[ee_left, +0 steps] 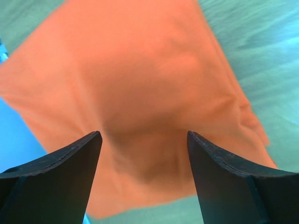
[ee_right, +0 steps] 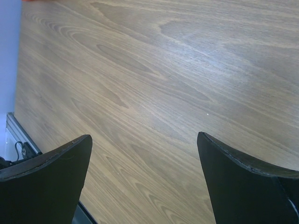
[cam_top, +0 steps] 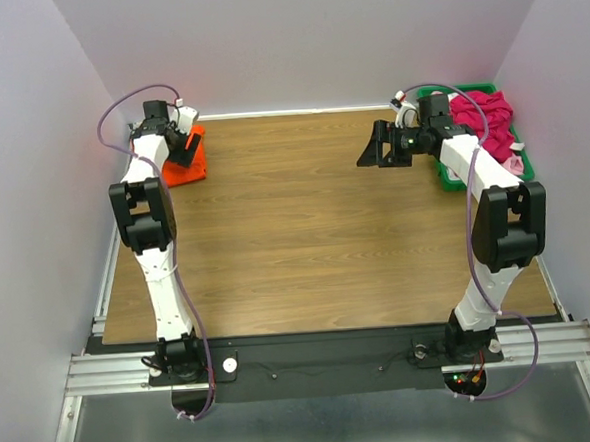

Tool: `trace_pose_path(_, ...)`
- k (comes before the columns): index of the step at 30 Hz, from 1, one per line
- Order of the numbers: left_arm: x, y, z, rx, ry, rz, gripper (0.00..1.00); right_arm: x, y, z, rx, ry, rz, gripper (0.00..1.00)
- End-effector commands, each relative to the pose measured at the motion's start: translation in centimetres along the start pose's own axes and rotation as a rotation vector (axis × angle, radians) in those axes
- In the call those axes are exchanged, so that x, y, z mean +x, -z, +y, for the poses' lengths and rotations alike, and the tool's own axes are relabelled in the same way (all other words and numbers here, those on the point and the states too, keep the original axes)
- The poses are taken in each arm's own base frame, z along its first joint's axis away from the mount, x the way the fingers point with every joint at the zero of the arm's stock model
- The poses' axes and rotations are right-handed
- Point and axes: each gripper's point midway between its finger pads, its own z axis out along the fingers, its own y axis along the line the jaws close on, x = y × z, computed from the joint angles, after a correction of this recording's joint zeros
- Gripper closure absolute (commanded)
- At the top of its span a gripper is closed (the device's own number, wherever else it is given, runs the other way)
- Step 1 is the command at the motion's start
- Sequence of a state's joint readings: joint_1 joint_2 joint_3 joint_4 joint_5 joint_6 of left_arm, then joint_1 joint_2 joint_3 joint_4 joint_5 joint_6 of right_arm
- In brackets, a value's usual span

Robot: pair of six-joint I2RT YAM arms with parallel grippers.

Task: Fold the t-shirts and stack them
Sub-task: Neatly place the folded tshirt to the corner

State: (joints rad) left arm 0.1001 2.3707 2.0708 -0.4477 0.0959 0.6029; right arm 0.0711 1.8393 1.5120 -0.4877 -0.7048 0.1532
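Observation:
A folded bright orange t-shirt (cam_top: 185, 160) lies at the table's far left corner. It fills the left wrist view (ee_left: 135, 88) as a large, tilted square. My left gripper (cam_top: 182, 140) is open and hovers just above it, fingers straddling its near part (ee_left: 144, 135). A magenta t-shirt (cam_top: 489, 119) is heaped in the green bin (cam_top: 451, 176) at the far right, with a bit of pale pink cloth (cam_top: 513, 165) at its near end. My right gripper (cam_top: 376, 148) is open and empty over bare wood, left of the bin (ee_right: 145, 137).
Lilac walls close in the table at the back and both sides. A metal rail (cam_top: 108, 282) runs along the left table edge. The wooden tabletop (cam_top: 316, 230) lies between the arms.

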Motion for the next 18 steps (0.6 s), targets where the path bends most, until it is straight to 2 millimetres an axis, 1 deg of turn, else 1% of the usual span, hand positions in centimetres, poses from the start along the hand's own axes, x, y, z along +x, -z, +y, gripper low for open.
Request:
trace_pose_path(1, -7.7, 10.7, 3.3, -0.062, -0.044, -0.211, 0.12, -2.2, 1.5, 1.7, -0.033, 0.06, -0.058, 0.0)
trace_pose_path(2, -8.3, 12.7, 3.4, -0.065, -0.047, -0.234, 0.11, -2.2, 1.6, 1.8, -0.032, 0.061, -0.06, 0.0)
trace_pose_path(4, -7.2, 13.5, 2.1, -0.014, -0.044, -0.208, 0.11, -2.4, 1.9, 2.1, -0.033, 0.069, -0.068, 0.0)
trace_pose_path(5, -7.1, 14.7, 2.0, -0.012, -0.041, -0.212, 0.12, -2.4, 2.0, 2.2, -0.034, 0.071, -0.069, 0.0)
trace_pose_path(6, -6.3, 14.8, 1.5, 0.004, -0.023, -0.19, 0.15, -2.5, 2.2, 2.3, -0.032, 0.073, -0.074, 0.0)
trace_pose_path(7, -4.9, 14.9, 0.6, 0.039, 0.0, -0.152, 0.18, -2.5, 2.2, 2.4, -0.035, 0.073, -0.073, 0.0)
trace_pose_path(8, -3.9, 15.0, 0.6, 0.053, 0.021, -0.137, 0.24, -2.5, 2.3, 2.6, -0.04, 0.074, -0.074, 0.0)
trace_pose_path(9, -3.1, 15.1, 0.3, 0.072, 0.04, -0.126, 0.28, -2.6, 2.4, 2.7, -0.044, 0.073, -0.075, 0.0)
trace_pose_path(10, -1.8, 14.7, -0.5, 0.11, 0.061, -0.107, 0.31, -2.7, 2.4, 2.9, -0.048, 0.078, -0.078, 0.0)
trace_pose_path(11, -1.3, 15.2, -0.4, 0.114, 0.078, -0.11, 0.38, -2.7, 2.6, 3.0, -0.052, 0.079, -0.079, 0.0)
trace_pose_path(12, -0.4, 15.2, -0.4, 0.124, 0.1, -0.097, 0.43, -2.7, 2.6, 3.0, -0.052, 0.077, -0.08, 0.0)
trace_pose_path(13, 1.0, 14.8, -0.9, 0.139, 0.121, -0.066, 0.48, -2.8, 2.6, 3.2, -0.055, 0.079, -0.081, 0.0)
trace_pose_path(14, 1.7, 14.7, -1.0, 0.147, 0.134, -0.05, 0.57, -2.9, 2.7, 3.3, -0.062, 0.08, -0.083, 0.0)
trace_pose_path(15, 3.3, 14.3, -1.4, 0.164, 0.159, -0.015, 0.64, -2.9, 2.7, 3.3, -0.061, 0.079, -0.084, 0.0)
trace_pose_path(17, 4.8, 13.8, -1.7, 0.174, 0.189, 0.018, 0.68, -3.0, 2.8, 3.4, -0.061, 0.078, -0.085, 0.0)
trace_pose_path(18, 5.8, 13.5, -1.8, 0.177, 0.204, 0.038, 0.68, -2.9, 2.8, 3.3, -0.061, 0.077, -0.084, 0.0)
